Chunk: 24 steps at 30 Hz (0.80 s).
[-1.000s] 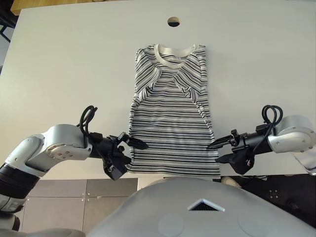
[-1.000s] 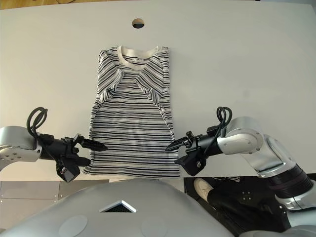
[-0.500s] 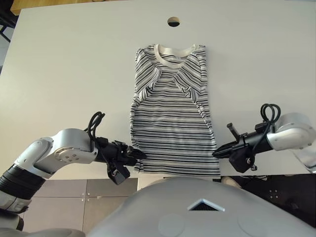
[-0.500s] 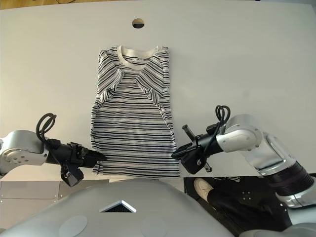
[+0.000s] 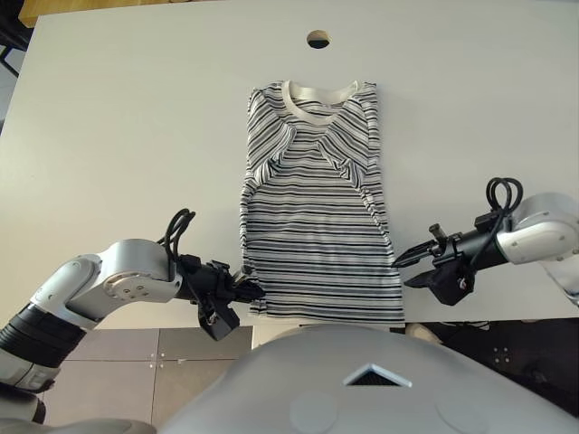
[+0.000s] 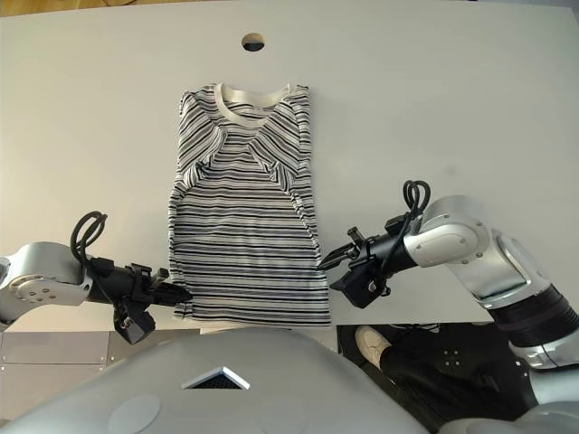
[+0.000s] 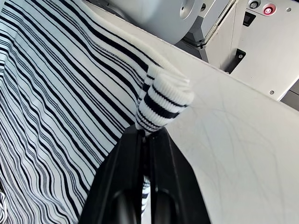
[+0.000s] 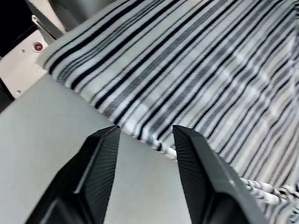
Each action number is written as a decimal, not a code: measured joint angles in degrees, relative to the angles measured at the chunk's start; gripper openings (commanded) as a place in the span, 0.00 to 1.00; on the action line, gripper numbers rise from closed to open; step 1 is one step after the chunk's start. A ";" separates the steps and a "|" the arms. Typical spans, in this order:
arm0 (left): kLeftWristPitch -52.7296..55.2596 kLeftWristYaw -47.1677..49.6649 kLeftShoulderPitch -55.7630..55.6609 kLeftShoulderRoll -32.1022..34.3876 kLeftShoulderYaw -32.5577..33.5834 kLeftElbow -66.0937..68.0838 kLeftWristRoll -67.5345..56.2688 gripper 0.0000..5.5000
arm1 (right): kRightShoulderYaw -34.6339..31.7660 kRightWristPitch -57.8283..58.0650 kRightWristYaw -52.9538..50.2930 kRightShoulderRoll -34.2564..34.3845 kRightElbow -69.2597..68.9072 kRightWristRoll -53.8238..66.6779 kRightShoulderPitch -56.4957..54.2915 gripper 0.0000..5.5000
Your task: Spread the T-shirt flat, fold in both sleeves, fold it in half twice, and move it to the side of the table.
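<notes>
While the T-shirt (image 5: 317,208) lay flat mid-table (image 5: 136,136) with both sleeves folded in and its collar at the far end, the left gripper (image 5: 251,290) was clamped on its near left hem corner. The right gripper (image 5: 403,270) stood with fingers apart at the near right hem edge.

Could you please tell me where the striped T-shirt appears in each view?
Left eye view: black-and-white striped T-shirt mid-table, right of centre.
Right eye view: left of centre.
Left wrist view: T-shirt corner pinched in left gripper.
Right wrist view: just beyond open right gripper.
Shared landmark: its near hem.
</notes>
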 measured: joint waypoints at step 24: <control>2.38 0.01 0.46 -0.07 0.26 -1.46 -0.01 0.02 | 5.55 -13.51 -7.48 2.46 3.02 -6.82 1.07 0.50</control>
